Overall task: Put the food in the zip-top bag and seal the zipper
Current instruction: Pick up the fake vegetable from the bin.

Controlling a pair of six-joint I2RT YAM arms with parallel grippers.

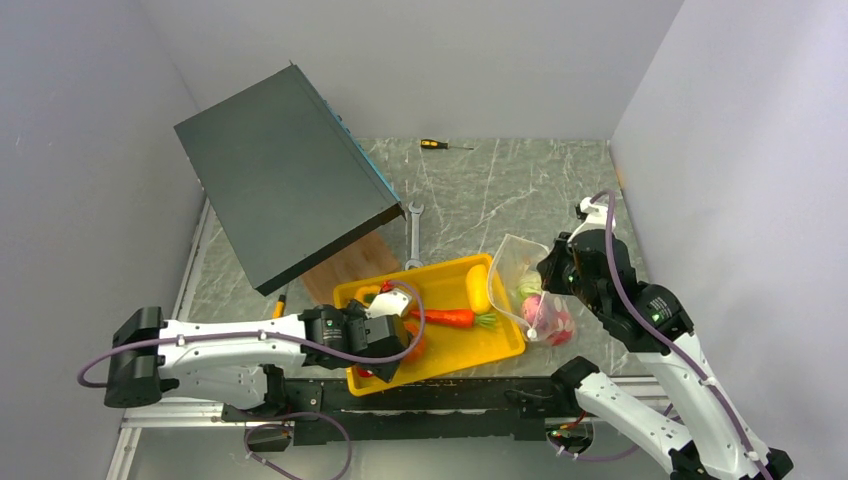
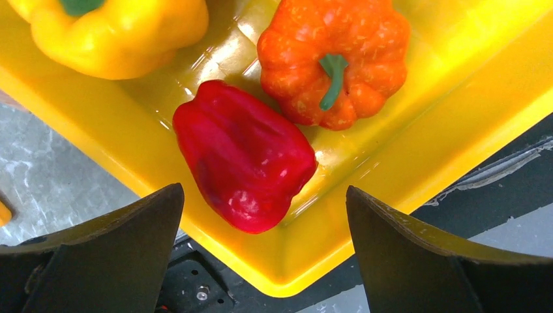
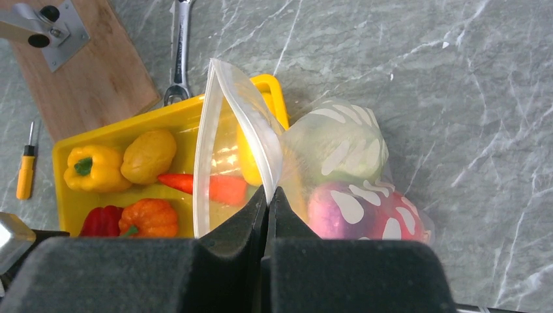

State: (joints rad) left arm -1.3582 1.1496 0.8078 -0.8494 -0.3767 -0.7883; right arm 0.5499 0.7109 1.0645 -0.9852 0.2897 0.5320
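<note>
Left gripper [image 2: 264, 208] wide open, empty, above red pepper [image 2: 244, 156] in yellow tray [image 2: 450, 150] corner. Right gripper [image 3: 269, 199] shut tight, pinching zip-top bag [image 3: 339, 163] mouth at tray's end. Red pepper shiny, round: might slip, pop out. Bag may sag shut.

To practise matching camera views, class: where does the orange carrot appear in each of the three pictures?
Top external: carrot lies mid-tray, green top to the right.
Left wrist: not in it.
Right wrist: carrot low centre, partly behind the zip-top bag.
Shared landmark: the yellow tray.
</note>
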